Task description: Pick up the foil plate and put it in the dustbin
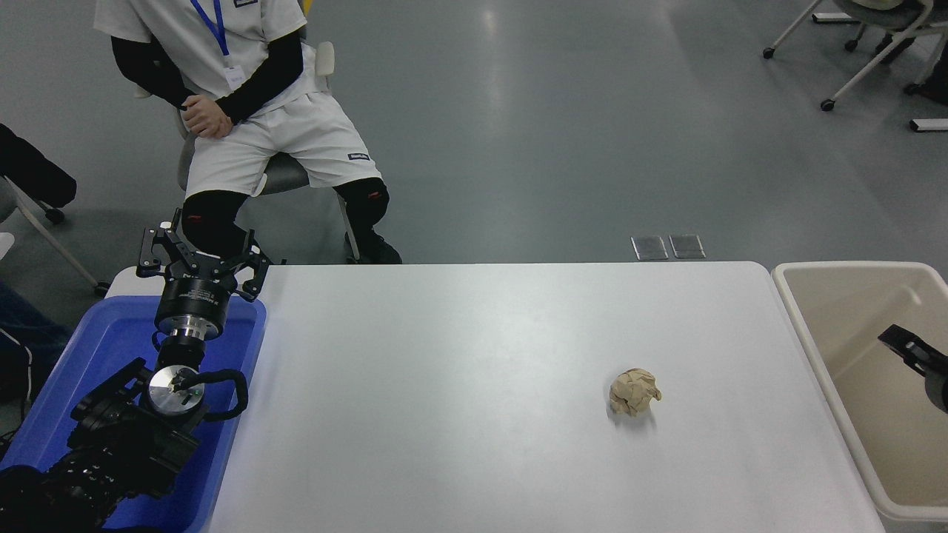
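Observation:
The foil plate does not show anywhere in the head view. The dustbin (796, 314), a beige bin with a thick rim, stands against the table's right edge, and what I see of its inside is bare. My right gripper (909, 348) comes in at the right edge above the dustbin's inside. Only its tip shows, with nothing visible in it. My left gripper (201, 257) is parked open and empty over the blue tub at the lower left.
A small crumpled brown paper ball (634, 391) lies on the white table (459, 370), right of the middle. The blue tub (89, 355) sits at the table's left end. A person (237, 96) sits on a chair beyond the far left corner.

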Action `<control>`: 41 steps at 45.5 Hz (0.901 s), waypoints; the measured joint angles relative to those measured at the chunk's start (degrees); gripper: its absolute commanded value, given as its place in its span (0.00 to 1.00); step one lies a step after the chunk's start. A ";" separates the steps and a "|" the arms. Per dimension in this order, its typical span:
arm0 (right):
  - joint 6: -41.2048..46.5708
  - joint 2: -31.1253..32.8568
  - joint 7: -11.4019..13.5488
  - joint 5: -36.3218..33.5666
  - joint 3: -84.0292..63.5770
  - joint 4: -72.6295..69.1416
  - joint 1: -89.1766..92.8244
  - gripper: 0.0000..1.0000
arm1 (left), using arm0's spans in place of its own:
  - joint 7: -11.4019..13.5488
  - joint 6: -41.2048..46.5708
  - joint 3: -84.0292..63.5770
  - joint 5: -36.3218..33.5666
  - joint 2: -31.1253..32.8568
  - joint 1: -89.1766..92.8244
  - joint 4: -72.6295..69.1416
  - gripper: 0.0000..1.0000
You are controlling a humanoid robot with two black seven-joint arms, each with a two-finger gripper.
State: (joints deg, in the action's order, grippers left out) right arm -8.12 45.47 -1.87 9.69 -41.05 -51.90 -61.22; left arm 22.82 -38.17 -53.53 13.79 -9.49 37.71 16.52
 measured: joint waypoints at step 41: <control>50.13 -13.56 0.02 14.10 -24.38 -9.44 -35.45 1.00 | 0.00 0.01 0.03 0.01 0.00 0.00 0.00 0.99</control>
State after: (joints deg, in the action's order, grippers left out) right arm 42.01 31.90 -1.85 23.79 -65.44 -61.34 -96.68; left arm 22.82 -38.16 -53.50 13.79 -9.49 37.70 16.52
